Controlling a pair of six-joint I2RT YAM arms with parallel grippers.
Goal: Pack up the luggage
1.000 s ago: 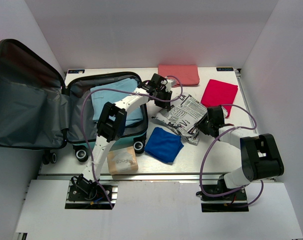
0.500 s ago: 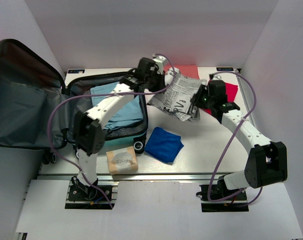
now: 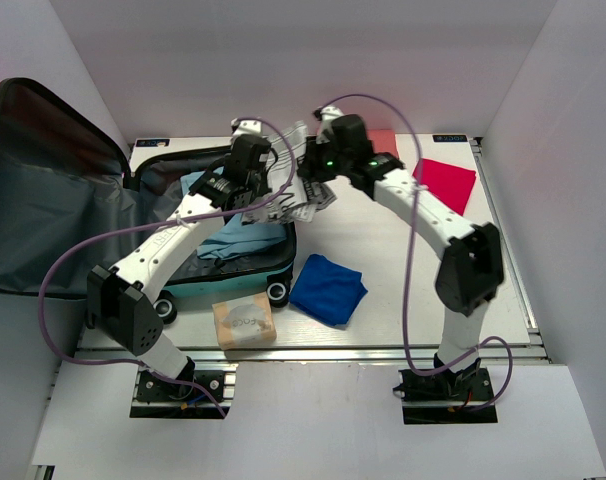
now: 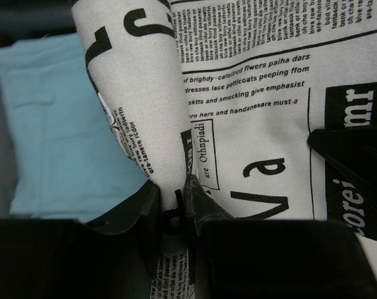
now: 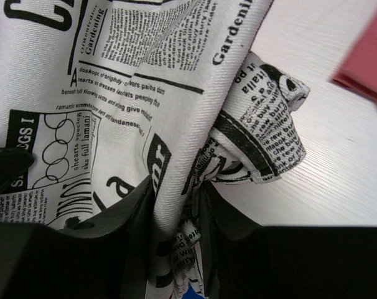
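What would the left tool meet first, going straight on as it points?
Beyond the newspaper-print white cloth the left tool grips, probably the folded light blue cloth in the teal hard-shell luggage; depth unclear.

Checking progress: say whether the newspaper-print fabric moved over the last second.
Yes. The black-and-white newspaper-print fabric moved left, past the blue folded cloth, to the teal hard-shell luggage.

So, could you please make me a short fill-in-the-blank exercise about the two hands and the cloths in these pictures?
1. The left hand and the right hand are both shut on the black-and-white cloth, which is printed like a ____.
2. The folded cloth inside the luggage is light ____.
3. The red cloth lies on the ____, outside the luggage.

Missing words: newspaper; blue; table.
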